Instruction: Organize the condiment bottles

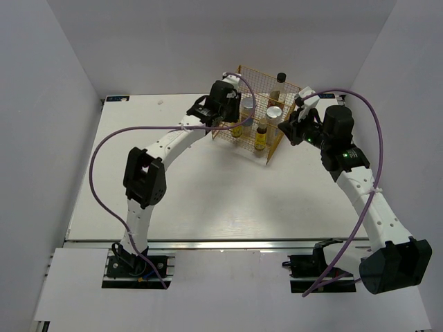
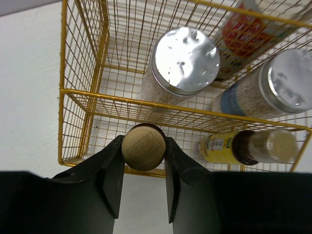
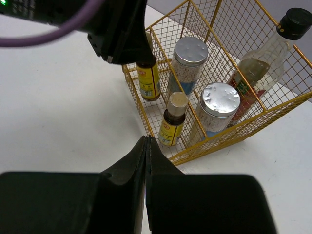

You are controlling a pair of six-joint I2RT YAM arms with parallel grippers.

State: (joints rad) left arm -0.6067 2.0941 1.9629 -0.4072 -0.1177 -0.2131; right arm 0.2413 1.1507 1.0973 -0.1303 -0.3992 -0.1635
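Observation:
My left gripper [image 2: 143,155] is shut on the tan cap of a tiny amber bottle [image 2: 143,146], which stands upright in the front compartment of the gold wire rack [image 2: 146,100]. That bottle also shows in the right wrist view [image 3: 148,79] under the left gripper [image 3: 145,62]. The second amber bottle [image 3: 172,123] stands in the same front compartment. Two white cylinders with silvery lids [image 3: 187,61] [image 3: 217,109] and the tall clear black-capped bottle [image 3: 265,61] stand in the rack behind. My right gripper [image 3: 146,141] is shut and empty, just outside the rack [image 1: 256,79].
The rack stands at the back middle of the white table [image 1: 208,187]. Grey walls enclose the left, right and back sides. The right arm's purple cable [image 1: 360,97] arcs to the right of the rack.

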